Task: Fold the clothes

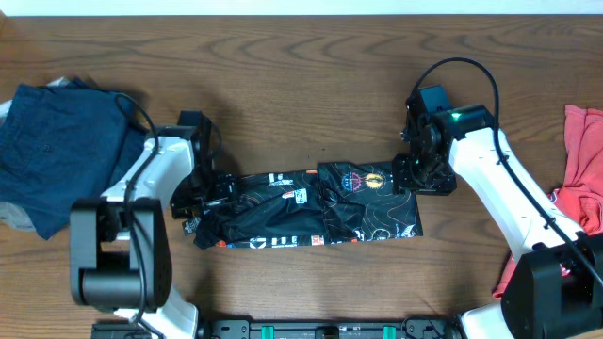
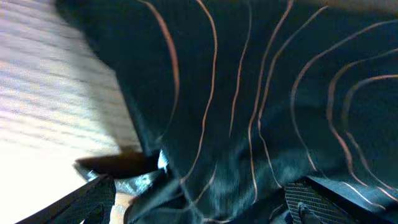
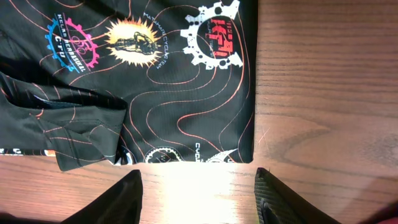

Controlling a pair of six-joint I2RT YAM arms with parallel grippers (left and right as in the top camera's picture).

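The black shirt point(image 1: 311, 207) with thin orange contour lines and colourful logos lies folded into a long strip across the middle of the table. My left gripper point(image 1: 200, 205) is low at the strip's bunched left end. In the left wrist view its fingers point(image 2: 199, 205) are spread wide, with blurred shirt cloth point(image 2: 249, 93) filling the space between them. My right gripper point(image 1: 415, 179) is at the strip's upper right corner. In the right wrist view its fingers point(image 3: 196, 199) are open and empty over bare wood, just off the shirt's point(image 3: 155, 81) edge.
A plain navy garment point(image 1: 57, 141) lies heaped at the left edge of the table. A red T-shirt point(image 1: 579, 179) hangs at the right edge. The wooden table point(image 1: 301, 85) shows behind the shirt and in front of it.
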